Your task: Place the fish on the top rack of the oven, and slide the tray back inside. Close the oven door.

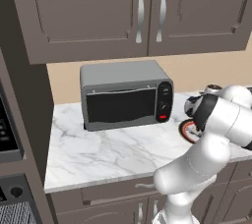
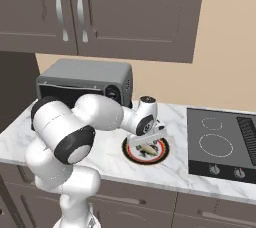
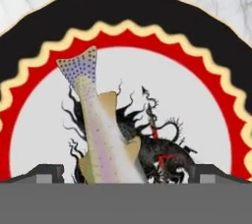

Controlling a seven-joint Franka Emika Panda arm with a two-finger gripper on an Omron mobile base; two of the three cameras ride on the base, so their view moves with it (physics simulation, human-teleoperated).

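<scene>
- The fish (image 3: 103, 134) lies flat on a plate (image 3: 44, 56), directly beneath the pincer (image 3: 126, 171), its speckled tail pointing away from the 2 fingertips (image 3: 47, 173) and its body running down between them.
- The pincer hangs just above the plate with its jaws spread wide and nothing held; 1 tip sits on either side of the fish, apart from it.
- The plate, black-rimmed with a red band and a dark dragon figure, rests on the marble bench (image 1: 98, 149); in the right base view the pincer (image 2: 147, 144) hovers over the plate's middle.
- Behind the pincer stands a small grey toaster oven (image 1: 125, 95); a cooktop (image 2: 220, 144) lies well off to one side.
- Risk, as I judge it: the fish sits off-centre toward 1 tip, so closing could nudge or roll it rather than clamp it.
- A flat, slick body may also slip during the lift, and descending too far would press the tips into the plate.
</scene>
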